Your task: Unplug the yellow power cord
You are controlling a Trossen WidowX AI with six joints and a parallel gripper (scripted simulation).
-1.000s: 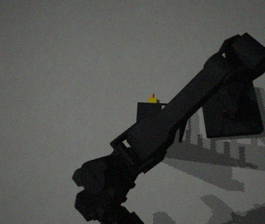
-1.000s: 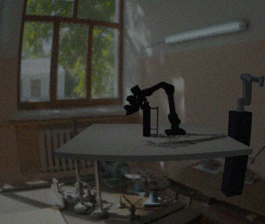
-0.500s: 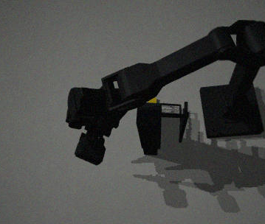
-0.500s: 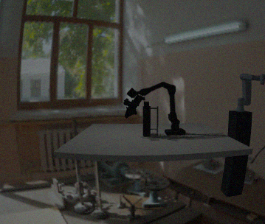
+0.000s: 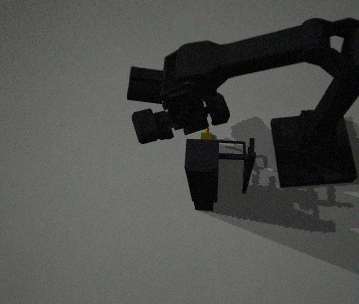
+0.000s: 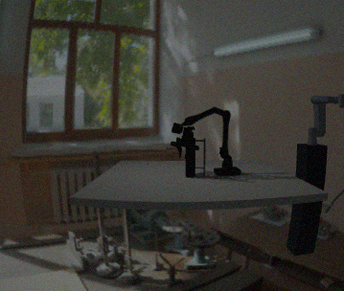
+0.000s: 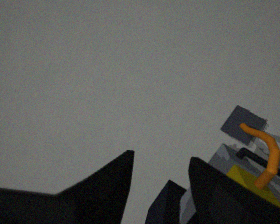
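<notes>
Yellow plug (image 7: 252,184), orange cord (image 7: 267,150), grey table (image 5: 77,200).

One arm carries one gripper (image 5: 189,131) with two fingers. One dark power strip (image 5: 201,171) stands upright on one table (image 5: 77,200). One yellow plug (image 7: 251,182) shows, with one orange-yellow cord (image 7: 268,155). Beside the strip stands what seems, in the dim light, one thin frame (image 5: 239,157).
</notes>
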